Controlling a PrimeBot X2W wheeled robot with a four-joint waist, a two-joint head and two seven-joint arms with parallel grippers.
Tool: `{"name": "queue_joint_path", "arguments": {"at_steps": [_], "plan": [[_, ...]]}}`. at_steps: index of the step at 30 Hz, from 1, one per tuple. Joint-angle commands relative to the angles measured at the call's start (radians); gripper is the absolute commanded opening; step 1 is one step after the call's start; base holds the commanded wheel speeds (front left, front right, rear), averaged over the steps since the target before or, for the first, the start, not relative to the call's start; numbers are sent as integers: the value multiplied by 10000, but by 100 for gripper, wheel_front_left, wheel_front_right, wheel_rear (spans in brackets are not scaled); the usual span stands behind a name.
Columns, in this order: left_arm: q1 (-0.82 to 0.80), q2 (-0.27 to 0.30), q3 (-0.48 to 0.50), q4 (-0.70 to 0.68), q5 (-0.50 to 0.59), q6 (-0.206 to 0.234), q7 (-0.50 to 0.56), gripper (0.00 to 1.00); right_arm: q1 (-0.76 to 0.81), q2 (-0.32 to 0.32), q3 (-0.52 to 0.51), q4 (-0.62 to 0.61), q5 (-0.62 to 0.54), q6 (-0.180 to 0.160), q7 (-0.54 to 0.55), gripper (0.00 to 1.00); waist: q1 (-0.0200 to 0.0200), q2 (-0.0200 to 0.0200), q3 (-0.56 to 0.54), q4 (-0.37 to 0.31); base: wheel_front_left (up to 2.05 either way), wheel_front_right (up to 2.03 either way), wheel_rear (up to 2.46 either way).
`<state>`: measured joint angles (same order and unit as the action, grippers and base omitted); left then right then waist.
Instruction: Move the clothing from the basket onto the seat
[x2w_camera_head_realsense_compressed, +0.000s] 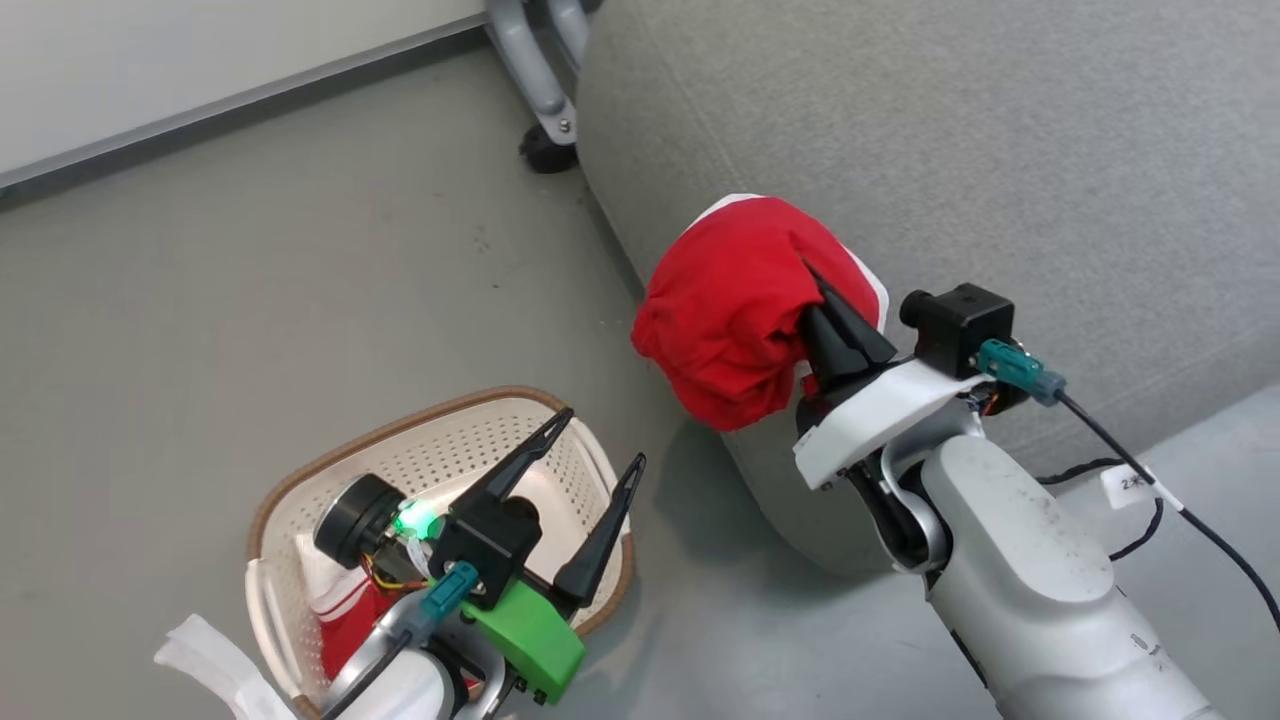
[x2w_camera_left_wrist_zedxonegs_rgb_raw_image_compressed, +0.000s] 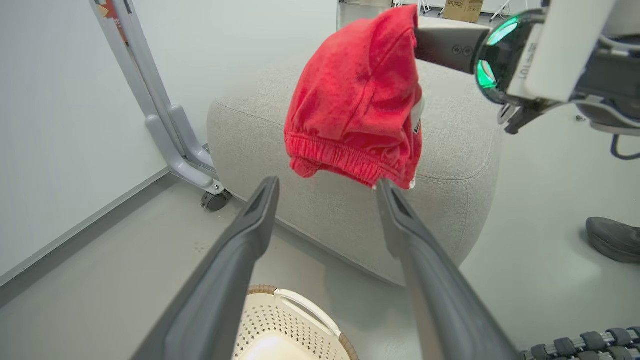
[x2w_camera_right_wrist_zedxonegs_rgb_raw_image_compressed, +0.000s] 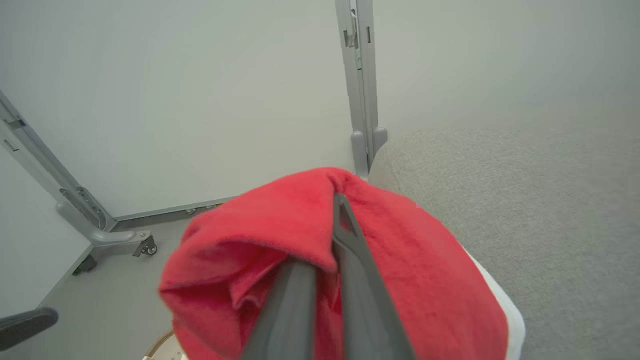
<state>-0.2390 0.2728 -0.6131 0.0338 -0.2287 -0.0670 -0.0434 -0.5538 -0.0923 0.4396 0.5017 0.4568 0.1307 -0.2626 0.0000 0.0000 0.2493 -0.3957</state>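
Observation:
My right gripper is shut on a bright red garment with white trim, one piece of the clothing, and holds it bunched in the air by the left edge of the grey seat. From the left wrist the garment hangs with its ribbed hem down, in front of the seat. In the right wrist view the fingers pinch the red fabric. The left gripper stands open over the cream basket, where more red and white clothing lies.
A grey metal stand leg with casters stands on the floor beside the seat, against the white wall. A person's dark shoe rests on the floor to the right of the seat. A black cable trails from the right wrist.

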Motion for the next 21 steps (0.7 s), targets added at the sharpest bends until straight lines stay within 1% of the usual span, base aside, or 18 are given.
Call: {"name": "queue_joint_path", "arguments": {"at_steps": [1,6,10,17,21], "plan": [[-206,172,29,-82,80,-35,66,100,116,45,-187,-136,-82,1,-32,0,0,0,521,-955,0,0,0],[-440,288,-37,-328,165,-86,317,100,132,29,-1027,-376,-197,1,-32,0,0,0,968,-1186,0,0,0],[-804,349,-143,-581,270,-147,443,100,-193,-116,-2011,-602,-367,1,-33,0,0,0,1486,-1022,0,0,0],[-1571,474,-249,-979,461,-271,569,100,-1417,-803,-4248,-538,-766,1,-33,0,0,0,2605,-121,0,0,0],[-2034,490,-291,-1194,613,-307,550,100,-2344,-1480,-5399,-441,-1250,1,-33,0,0,0,3248,503,0,0,0]]}}
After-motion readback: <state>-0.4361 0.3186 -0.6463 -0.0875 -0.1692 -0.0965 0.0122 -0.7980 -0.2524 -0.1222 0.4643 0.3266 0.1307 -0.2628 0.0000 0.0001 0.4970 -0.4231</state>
